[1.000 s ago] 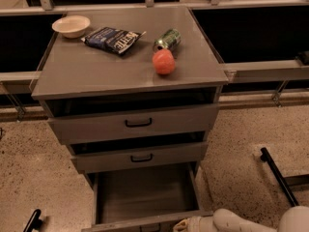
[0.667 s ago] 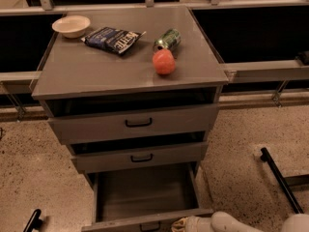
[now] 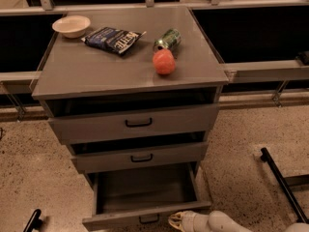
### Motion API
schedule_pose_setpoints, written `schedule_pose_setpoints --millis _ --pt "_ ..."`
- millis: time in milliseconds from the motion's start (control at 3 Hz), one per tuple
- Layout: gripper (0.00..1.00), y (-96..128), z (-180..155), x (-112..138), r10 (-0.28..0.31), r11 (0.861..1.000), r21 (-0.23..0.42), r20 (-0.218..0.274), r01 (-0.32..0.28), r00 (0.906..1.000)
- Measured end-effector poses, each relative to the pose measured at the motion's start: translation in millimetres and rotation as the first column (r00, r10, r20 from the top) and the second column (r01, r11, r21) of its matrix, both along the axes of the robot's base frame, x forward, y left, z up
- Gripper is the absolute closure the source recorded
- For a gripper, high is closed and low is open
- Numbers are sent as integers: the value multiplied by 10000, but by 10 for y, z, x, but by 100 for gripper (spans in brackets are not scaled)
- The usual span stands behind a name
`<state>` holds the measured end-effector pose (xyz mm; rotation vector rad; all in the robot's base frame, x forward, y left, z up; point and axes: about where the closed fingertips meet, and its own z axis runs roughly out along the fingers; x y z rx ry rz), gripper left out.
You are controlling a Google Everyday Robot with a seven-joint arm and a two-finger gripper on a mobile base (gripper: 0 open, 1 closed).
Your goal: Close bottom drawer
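Speckled floor [image 3: 29,178]; one grey cabinet [image 3: 96,71] with three drawers. Nearest, the gripper [image 3: 179,220] sits low at the frame's bottom edge, just beside the right end of the bottom drawer [image 3: 145,195] front; whether it is clenched or released cannot be told. The bottom drawer is pulled well out. Above it are the middle drawer [image 3: 140,157] and top drawer [image 3: 135,123], each with one black handle. On top: one orange fruit [image 3: 164,62], one can [image 3: 167,39] on its side, one bag [image 3: 112,39], and one bowl [image 3: 71,25] farthest left.
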<state>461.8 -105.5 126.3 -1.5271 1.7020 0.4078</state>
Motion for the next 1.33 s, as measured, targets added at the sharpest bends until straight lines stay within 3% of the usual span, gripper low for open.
schedule_pose_setpoints --millis 667,1000,1333 --pt "100 -30 80 502 -902 9932 779 457 864 9949" --pt "86 -42 57 703 -1156 9872 1149 343 1110 9927" --pt "62 -95 59 753 -1228 9868 1111 400 1177 9916"
